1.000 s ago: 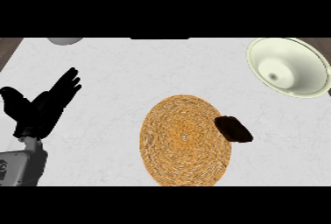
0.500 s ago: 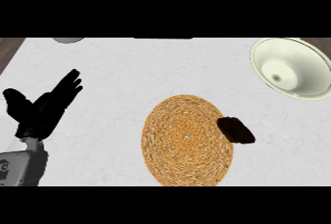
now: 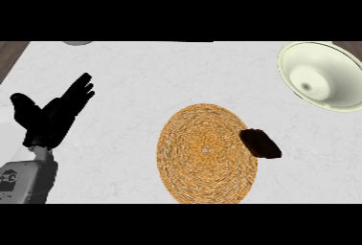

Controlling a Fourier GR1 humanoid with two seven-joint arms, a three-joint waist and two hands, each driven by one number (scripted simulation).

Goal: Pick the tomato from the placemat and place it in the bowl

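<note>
On the white marbled counter [image 3: 141,81], a round woven placemat [image 3: 205,158] in straw-orange coils lies at the centre of the head view, its lower rim reaching the bottom of the visible area. The tomato [image 3: 260,143] shows as a dark brown-black oblong body at the placemat's right rim, lying partly on the weave and partly over the counter; its surface detail cannot be made out. The bowl [image 3: 322,76], cream with a pale green tint, stands at the upper right, well apart from the placemat and the tomato, and is cut by the right edge of the view; its interior holds nothing visible. The left hand [image 3: 46,119] rests at the left of the view, fingers straight, spread and pointing up, thumb held apart, touching no object. Its grey forearm [image 3: 28,182] enters from the lower left corner and carries a small dark marking that is too small to read. A grey rounded object [image 3: 78,43] is cut by the counter's top edge.
</note>
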